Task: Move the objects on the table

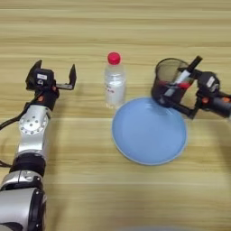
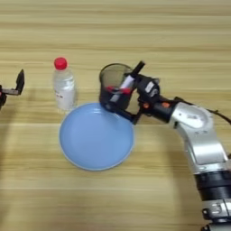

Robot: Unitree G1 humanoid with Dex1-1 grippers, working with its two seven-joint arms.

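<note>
A black mesh pen cup holding red and black-capped markers is held tilted in the air over the far right rim of the plate. My right gripper is shut on it: one black finger runs along the cup's lower front wall and the other is at its rim. A small clear bottle with a red cap stands upright just beyond the plate's far left edge. My left gripper is open and holds nothing. It is low over the table, well to the left of the bottle.
A round light-blue plate lies in the middle, near the bottle and under the cup's edge. My right forearm crosses the right side of the table. A cable trails from the left arm at the left edge.
</note>
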